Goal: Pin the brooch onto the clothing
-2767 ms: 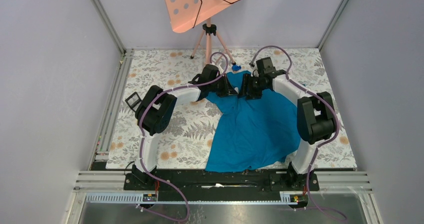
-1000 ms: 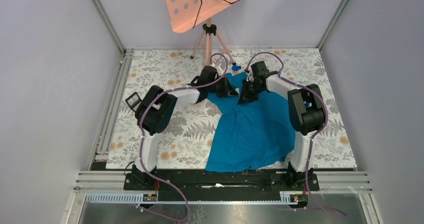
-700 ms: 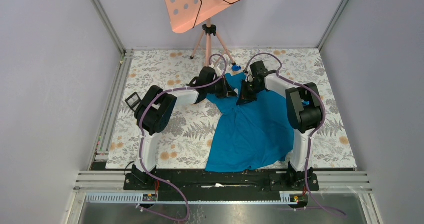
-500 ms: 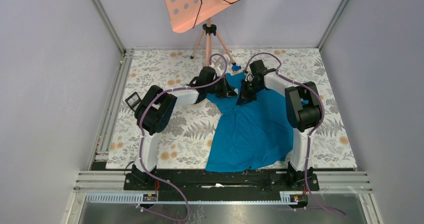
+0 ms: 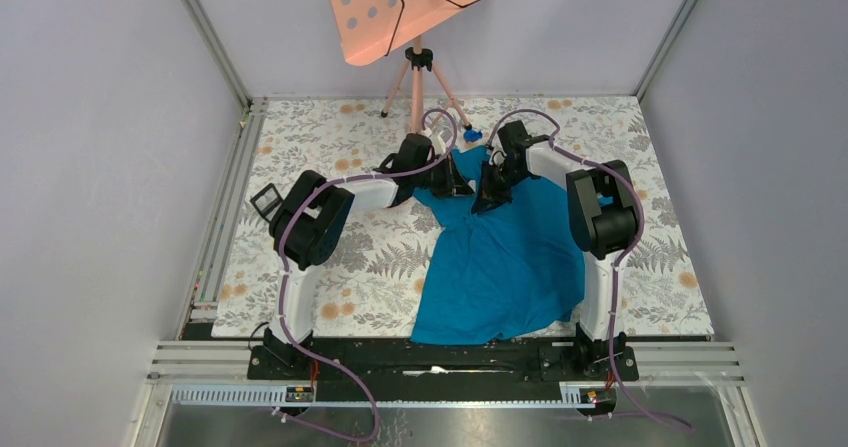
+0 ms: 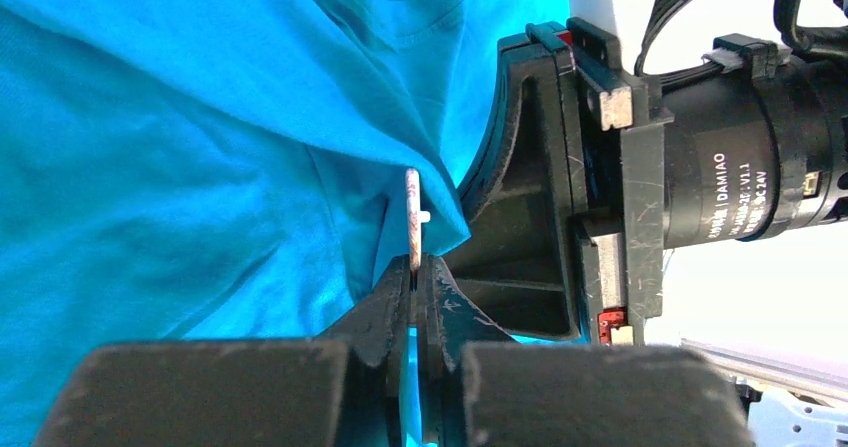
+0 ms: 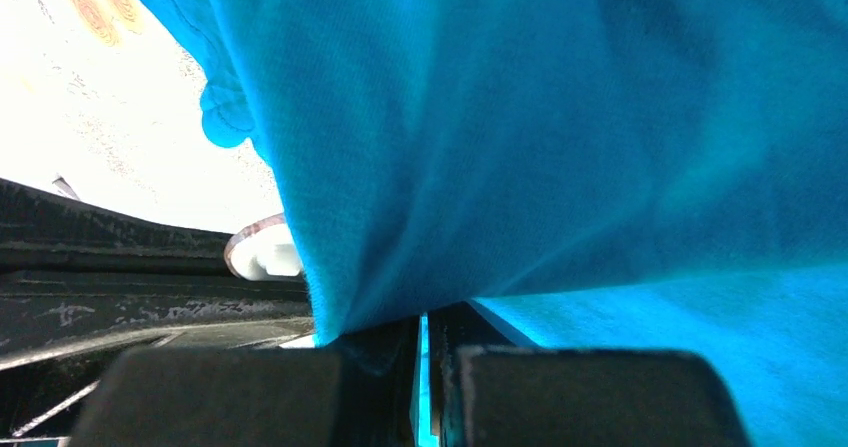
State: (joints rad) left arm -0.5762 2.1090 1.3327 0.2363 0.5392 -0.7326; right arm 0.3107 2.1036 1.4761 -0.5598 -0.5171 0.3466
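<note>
The clothing (image 5: 510, 257), a teal T-shirt, lies spread on the table, its collar end lifted between the two arms. My left gripper (image 5: 463, 181) is shut on the brooch (image 6: 413, 217), a thin pale disc seen edge-on above the fingertips of the left gripper (image 6: 414, 265), right against a fold of the clothing (image 6: 200, 157). My right gripper (image 5: 486, 197) faces it at close range and is shut on an edge of the clothing (image 7: 560, 137). In the right wrist view, the brooch (image 7: 262, 250) peeks out white behind that fabric edge, left of the right gripper (image 7: 422, 319).
A tripod (image 5: 418, 79) carrying a pink board (image 5: 410, 2) stands at the back centre. A tiny bright-blue lump (image 5: 472, 135) lies by the collar. A black square frame (image 5: 265, 203) sits at the left edge of the floral mat (image 5: 350, 257).
The right arm's elbow has swung left and its gripper has edged closer to the left gripper. The left arm holds still with the brooch.
</note>
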